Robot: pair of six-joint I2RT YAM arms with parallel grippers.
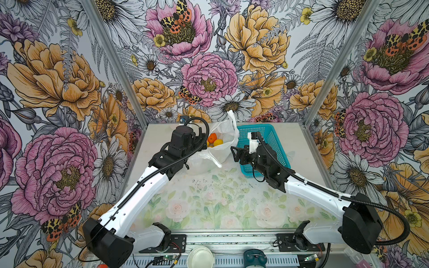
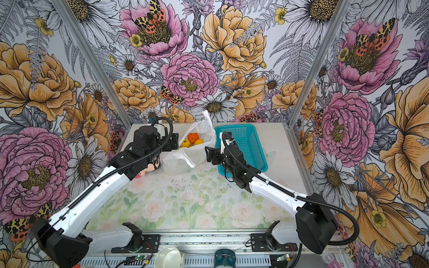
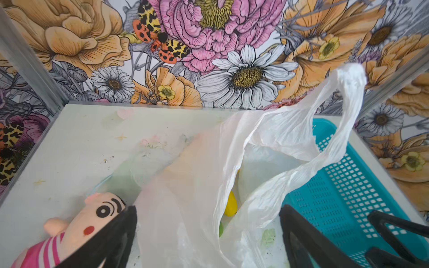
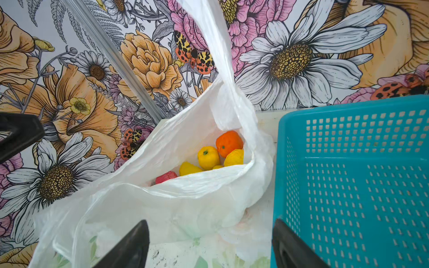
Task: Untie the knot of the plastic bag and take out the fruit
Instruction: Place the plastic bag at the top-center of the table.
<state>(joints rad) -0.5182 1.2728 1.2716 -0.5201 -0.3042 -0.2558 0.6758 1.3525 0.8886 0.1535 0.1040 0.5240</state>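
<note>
Nearest, left arm (image 2: 92, 192) stretched over doll (image 2: 153, 166), hiding most of it. Beyond, left gripper (image 3: 209, 210) spread wide, empty, just beside bag (image 2: 197, 155). Mouth of bag open, untied, one loop (image 2: 207, 118) upright; fruit (image 2: 192, 139) piled inside. Then right gripper (image 4: 210, 222), parted and empty, over corner of basket (image 2: 234, 126), facing bag.

Table (image 1: 209, 208) w/ bag (image 1: 220, 152), basket (image 1: 255, 126) (doll (image 2: 154, 166) too)

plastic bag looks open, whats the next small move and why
Probably ease the right gripper into the mouth of the plastic bag, toward the yellow fruit: the handles are untied, the fruit lies exposed inside, and the gripper faces it open and empty.
</note>
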